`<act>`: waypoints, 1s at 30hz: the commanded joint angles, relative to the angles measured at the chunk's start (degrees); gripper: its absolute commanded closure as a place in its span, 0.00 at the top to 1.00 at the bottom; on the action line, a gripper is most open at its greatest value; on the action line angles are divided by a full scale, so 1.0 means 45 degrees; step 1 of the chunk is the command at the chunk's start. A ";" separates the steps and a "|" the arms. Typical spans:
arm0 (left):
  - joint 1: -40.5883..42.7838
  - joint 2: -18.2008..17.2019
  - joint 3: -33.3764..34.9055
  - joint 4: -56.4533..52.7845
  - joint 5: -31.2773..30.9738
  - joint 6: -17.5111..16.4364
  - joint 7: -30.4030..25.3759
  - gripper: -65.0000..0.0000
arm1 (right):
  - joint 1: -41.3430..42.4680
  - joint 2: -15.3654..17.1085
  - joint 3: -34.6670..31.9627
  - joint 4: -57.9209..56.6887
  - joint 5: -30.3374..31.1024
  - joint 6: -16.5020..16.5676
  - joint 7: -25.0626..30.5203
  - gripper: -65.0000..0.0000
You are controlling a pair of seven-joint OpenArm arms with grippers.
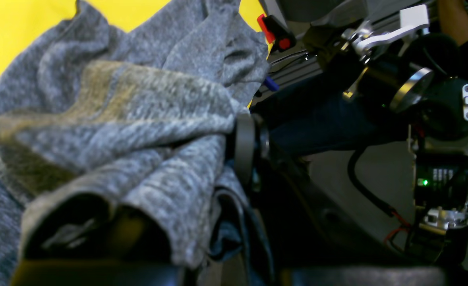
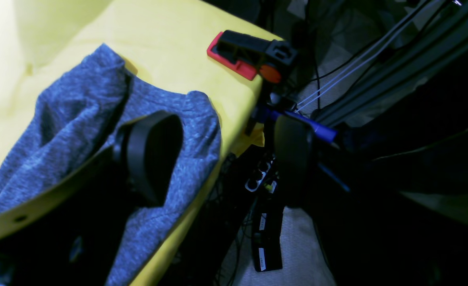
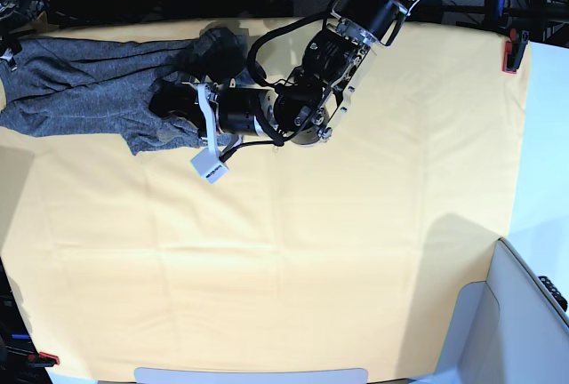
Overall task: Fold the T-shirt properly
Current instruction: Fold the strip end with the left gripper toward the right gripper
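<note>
left end effector (image 3: 169,104): clamped on T-shirt (image 3: 80,91), likely gathering a fold
right end effector (image 2: 218,159): wide, empty, at desk (image 2: 178,51) edge

Base cam looks straight down from high up at the whole yellow cloth (image 3: 293,251). Left wrist cam sits right behind its pincer, so close the grey T-shirt (image 1: 138,119) fills about the left half of the frame. Right wrist cam looks past its fingers (image 2: 154,151) off the table edge. All three catch the shirt; both wrist cams see the red clamp (image 2: 250,51).
</note>
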 commanded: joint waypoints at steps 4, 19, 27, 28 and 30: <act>-0.0263 0.0158 -0.0041 0.0239 -0.0338 -0.0150 -0.0270 0.01 | -0.0136 0.0138 0.0064 0.0163 -0.0044 0.0027 0.0269 0.61; -0.0947 0.0138 0.0565 0.0239 -0.0338 -0.0150 -0.0250 0.17 | -0.0136 -0.0350 0.0025 -0.0091 -0.0044 0.0027 0.0269 0.61; -0.0928 0.0177 0.0526 0.0239 -0.0338 -0.0150 -0.0270 0.20 | -0.0312 -0.0389 0.0005 -0.0091 -0.0044 0.0027 0.0269 0.61; -0.0908 0.0216 0.0526 0.0239 -0.0338 -0.0150 -0.0270 0.20 | -0.0332 -0.0389 0.0005 -0.0091 -0.0044 0.0027 0.0269 0.61; -0.0889 0.0236 0.0545 0.0239 -0.0338 -0.0150 -0.0270 0.20 | -0.0371 -0.0389 0.0005 -0.0091 -0.0044 0.0027 0.0269 0.61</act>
